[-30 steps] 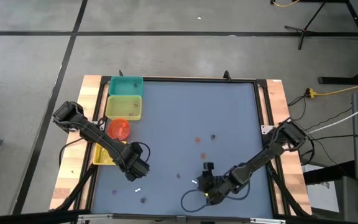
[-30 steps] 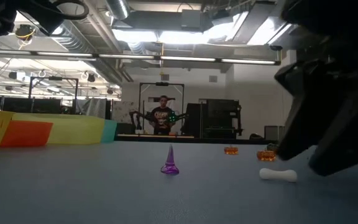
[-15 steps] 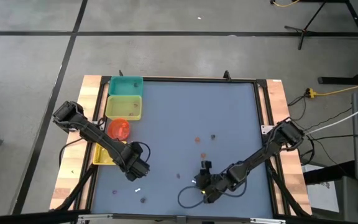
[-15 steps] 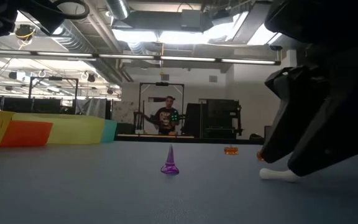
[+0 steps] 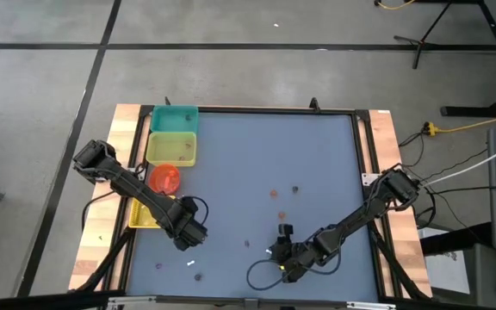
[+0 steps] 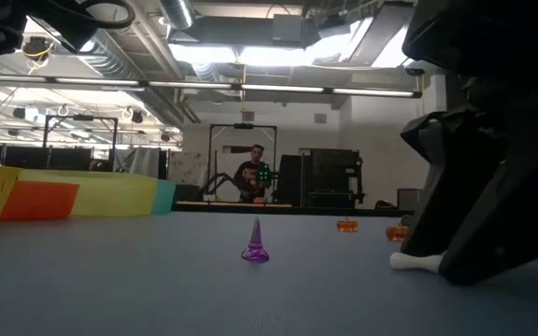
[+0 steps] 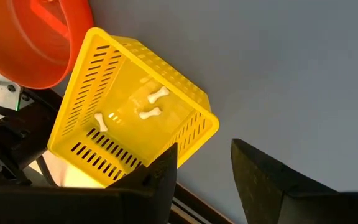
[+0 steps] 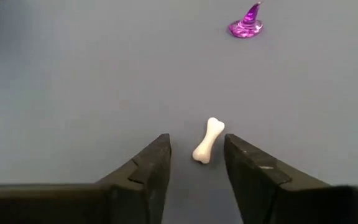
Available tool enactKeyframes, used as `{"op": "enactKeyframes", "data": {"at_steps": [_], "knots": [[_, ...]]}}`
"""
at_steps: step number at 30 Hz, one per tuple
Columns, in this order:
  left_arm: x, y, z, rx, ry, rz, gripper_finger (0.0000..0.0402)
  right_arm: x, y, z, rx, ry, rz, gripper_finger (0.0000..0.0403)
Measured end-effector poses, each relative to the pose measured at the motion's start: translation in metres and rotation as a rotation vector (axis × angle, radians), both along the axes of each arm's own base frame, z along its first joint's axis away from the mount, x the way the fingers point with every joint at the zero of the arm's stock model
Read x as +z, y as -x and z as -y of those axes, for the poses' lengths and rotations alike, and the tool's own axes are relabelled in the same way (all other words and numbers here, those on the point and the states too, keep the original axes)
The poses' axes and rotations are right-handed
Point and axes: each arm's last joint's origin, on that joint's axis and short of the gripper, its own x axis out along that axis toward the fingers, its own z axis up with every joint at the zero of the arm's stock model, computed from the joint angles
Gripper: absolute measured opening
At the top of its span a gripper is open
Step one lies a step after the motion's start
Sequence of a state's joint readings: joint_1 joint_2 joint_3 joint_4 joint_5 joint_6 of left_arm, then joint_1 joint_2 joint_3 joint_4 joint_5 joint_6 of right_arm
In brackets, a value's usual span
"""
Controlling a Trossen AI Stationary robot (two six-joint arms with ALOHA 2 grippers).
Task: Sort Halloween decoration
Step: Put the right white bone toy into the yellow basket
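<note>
A small white bone [image 8: 207, 140] lies flat on the blue table, and my right gripper [image 8: 196, 163] is open with a finger on either side of its near end, not touching it. The low view shows the same bone [image 6: 409, 262] beside the dark right gripper [image 6: 465, 233], low over the table near its near edge [image 5: 275, 252]. A purple witch hat [image 8: 247, 23] stands upright on its brim beyond the bone. My left gripper [image 7: 205, 165] is open and waits near the yellow basket [image 7: 135, 118], which holds three white bones.
Teal bin [image 5: 175, 118], yellow bin [image 5: 172, 148], orange bowl [image 5: 164, 177] and yellow basket [image 5: 142, 215] line the table's left side. Orange trinkets [image 5: 274, 194] [image 5: 283, 215], a dark one [image 5: 295, 189], another white bone [image 5: 191, 262] and dark pieces [image 5: 199, 277] lie scattered. A person stands far behind.
My right gripper has moved a little toward the table's left and down, closing in on the white bone until its fingers stand on either side of it. The bone and the purple hat have stayed where they were.
</note>
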State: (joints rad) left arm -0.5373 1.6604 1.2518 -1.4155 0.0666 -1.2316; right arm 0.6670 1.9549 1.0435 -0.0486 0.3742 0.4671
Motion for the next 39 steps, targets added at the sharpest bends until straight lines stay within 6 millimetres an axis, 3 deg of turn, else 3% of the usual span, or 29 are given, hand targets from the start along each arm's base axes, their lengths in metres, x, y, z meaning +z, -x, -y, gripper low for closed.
{"op": "enactKeyframes", "data": {"at_steps": [8,14,26,32,39], "knots": [[0.0,0.0,0.0,0.0,0.0,0.0,0.0133,0.0,0.0,0.0,0.001,-0.003,0.0,0.0063],[0.0,-0.001,0.0,0.0,0.004,0.007,0.0133,0.0,0.0,0.0,-0.001,0.002,-0.002,0.0021],[-0.003,-0.017,0.01,0.001,0.105,0.175,0.0133,0.001,0.0,0.0,-0.001,-0.003,0.005,0.0022],[-0.001,-0.039,0.017,0.014,0.21,0.385,0.0133,0.004,-0.005,-0.002,-0.003,-0.049,0.064,0.002],[0.007,-0.064,0.024,0.035,0.21,0.697,0.0133,0.008,-0.014,0.002,-0.029,-0.082,0.118,0.0019]]}}
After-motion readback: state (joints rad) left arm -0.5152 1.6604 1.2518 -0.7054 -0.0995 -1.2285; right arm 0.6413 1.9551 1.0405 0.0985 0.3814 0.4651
